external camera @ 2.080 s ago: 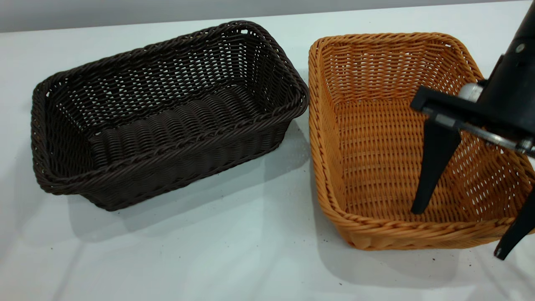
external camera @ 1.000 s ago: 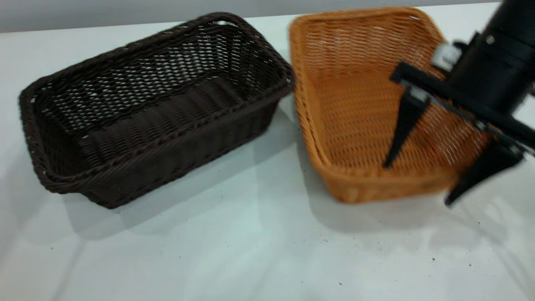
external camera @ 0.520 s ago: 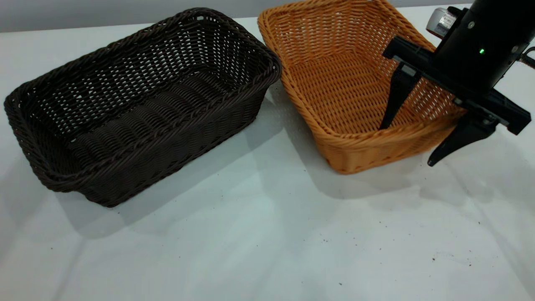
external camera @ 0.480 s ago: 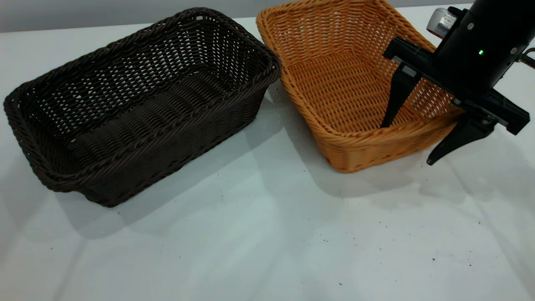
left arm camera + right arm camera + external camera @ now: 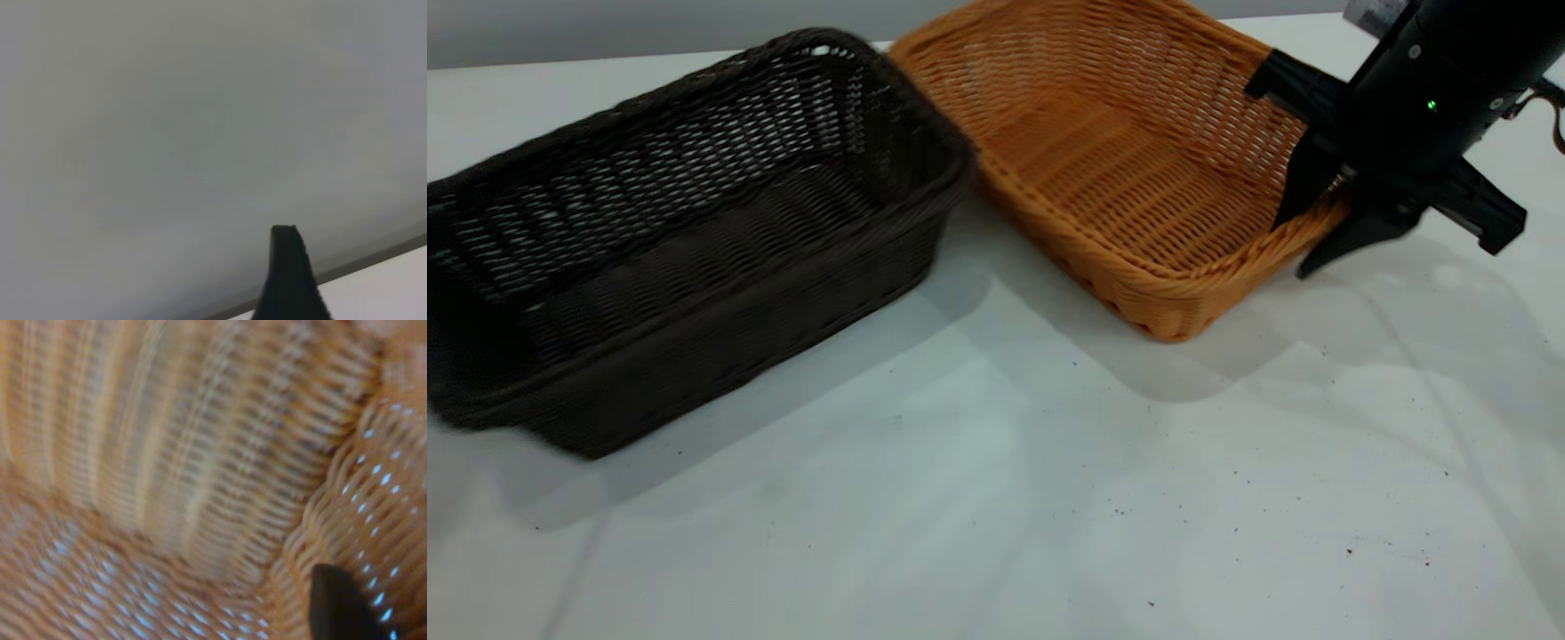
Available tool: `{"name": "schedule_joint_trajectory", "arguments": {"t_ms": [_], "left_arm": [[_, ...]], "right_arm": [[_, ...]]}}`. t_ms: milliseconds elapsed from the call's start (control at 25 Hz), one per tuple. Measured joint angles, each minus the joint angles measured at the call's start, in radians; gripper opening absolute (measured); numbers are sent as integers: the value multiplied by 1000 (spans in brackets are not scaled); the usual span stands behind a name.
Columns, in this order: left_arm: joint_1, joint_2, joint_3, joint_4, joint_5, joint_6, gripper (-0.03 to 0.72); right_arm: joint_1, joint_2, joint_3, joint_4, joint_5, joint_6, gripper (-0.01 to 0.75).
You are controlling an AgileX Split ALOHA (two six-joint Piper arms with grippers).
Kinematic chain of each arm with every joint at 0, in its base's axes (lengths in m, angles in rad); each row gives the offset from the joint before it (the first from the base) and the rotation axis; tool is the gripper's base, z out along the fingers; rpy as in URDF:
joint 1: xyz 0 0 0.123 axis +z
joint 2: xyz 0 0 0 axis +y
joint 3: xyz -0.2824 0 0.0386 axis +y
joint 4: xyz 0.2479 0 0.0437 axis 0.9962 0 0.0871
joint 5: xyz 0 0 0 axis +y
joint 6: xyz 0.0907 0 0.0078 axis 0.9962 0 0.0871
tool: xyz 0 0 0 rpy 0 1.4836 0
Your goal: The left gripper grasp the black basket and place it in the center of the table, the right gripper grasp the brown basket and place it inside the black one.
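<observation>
The brown basket (image 5: 1112,151) is tilted on the table (image 5: 996,498), with its far left corner against the black basket (image 5: 676,240). My right gripper (image 5: 1296,242) is shut on the brown basket's right wall, one finger inside and one outside the rim. In the right wrist view the orange weave (image 5: 167,453) fills the picture, with one dark fingertip (image 5: 340,603) against it. The black basket sits at the left, partly past the picture's edge. My left gripper (image 5: 288,273) shows only in the left wrist view, as a dark shape before a grey wall, away from both baskets.
The near half of the white tabletop carries only small dark specks (image 5: 1387,551). A grey wall (image 5: 605,27) runs behind the table's far edge.
My right gripper has closed on the brown basket's right wall and swung the basket left and away. The black basket has slid left with it.
</observation>
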State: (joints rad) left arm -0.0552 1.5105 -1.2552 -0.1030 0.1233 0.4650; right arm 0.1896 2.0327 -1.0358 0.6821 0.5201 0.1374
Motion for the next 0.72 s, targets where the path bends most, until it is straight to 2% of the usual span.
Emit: {"name": "schedule_joint_trajectory", "arguments": {"t_ms": [80,200,440,560,720], "left_arm": [[0,0,0,0,1,-4,428],[0,0,1,0,4,-16,428],[-4,0,1,0,31,-16,428],[-27,0,1,7,97,-7,428],[-83,0,1,12,239,89,428]], "right_arm": [[0,0,0,3,-40,-1,112],[1,0,1,-11,-113,-10,105],[-25,-6,0,-19,-381,-10,104],[-58,-14,-21,-31,-434,-32,104],[-109,-35,-96,-35,-426,-114,104]]}}
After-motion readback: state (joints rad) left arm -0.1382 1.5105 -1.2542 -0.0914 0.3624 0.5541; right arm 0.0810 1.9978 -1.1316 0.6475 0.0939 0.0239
